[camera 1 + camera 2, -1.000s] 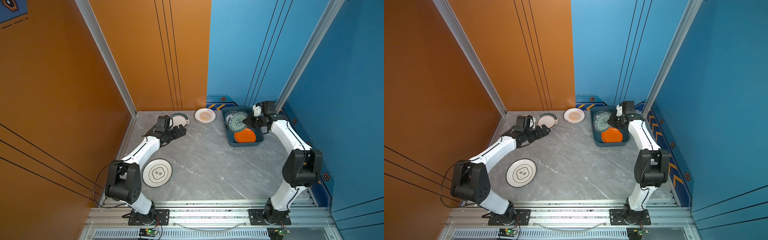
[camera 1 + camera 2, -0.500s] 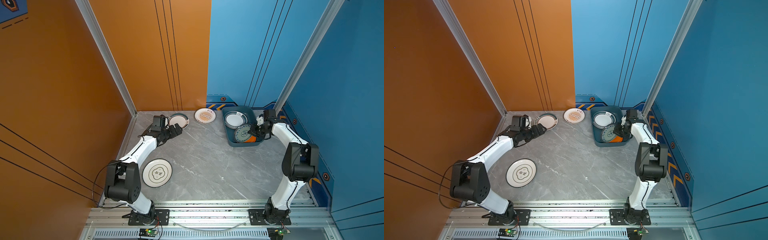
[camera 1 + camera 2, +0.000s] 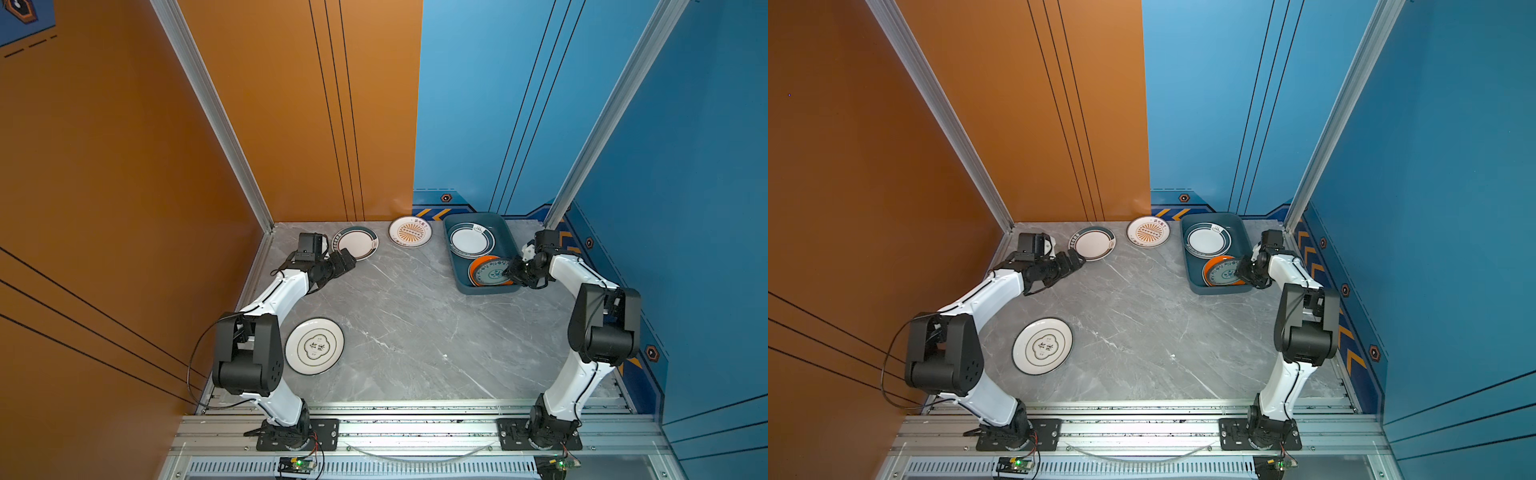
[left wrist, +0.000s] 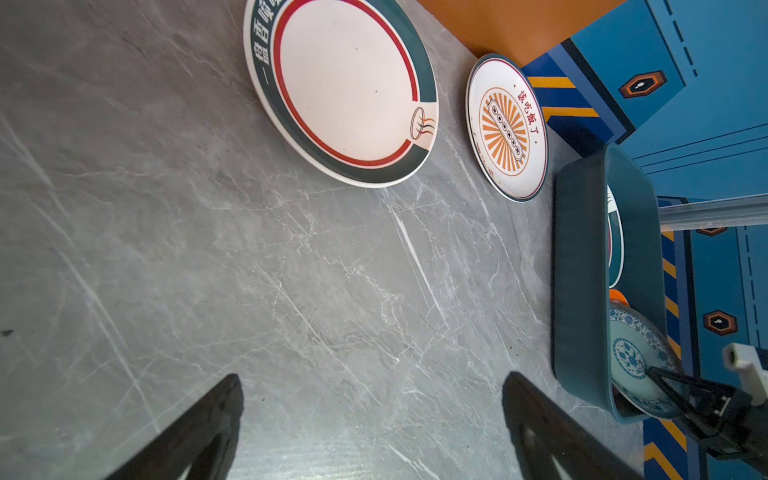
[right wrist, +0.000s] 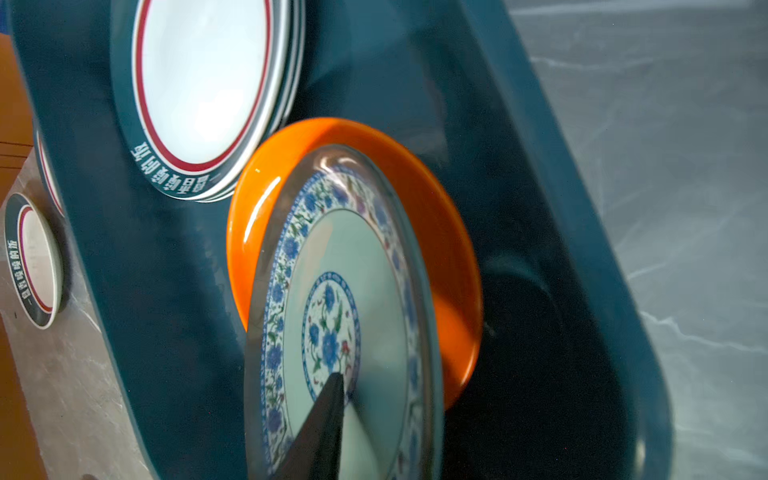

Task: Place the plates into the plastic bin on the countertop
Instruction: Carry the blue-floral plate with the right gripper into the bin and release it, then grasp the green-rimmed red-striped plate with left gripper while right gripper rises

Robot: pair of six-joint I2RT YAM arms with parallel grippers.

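— Inside the dark teal-blue rectangular plastic bin point(image 3: 486, 290), what's where?
— Near end: round teal plate w/ blue floral pattern point(image 5: 345, 311) lies tilted on a glossy orange round plate point(image 5: 453, 249). Far end: stack of white round plates w/ dark green rims point(image 3: 471, 240).
— R side?
— Right gripper point(image 3: 513, 272) sits at teal plate's rim, one black finger point(image 5: 328, 399) across its face. Clamped or let go, can't tell; view's blurred.
— L side?
— Left gripper point(image 4: 374, 380) spread wide, nothing btw its fingers, low over grey marble-patterned countertop point(image 3: 415, 332), just beside a white round plate w/ dark green rim point(image 3: 356, 243). Btw that one and bin: white round plate w/ orange sunburst point(image 3: 410, 232). White round plate w/ dark centre emblem point(image 3: 314, 346) lies near left arm point(image 3: 286, 291), well apart from bin.
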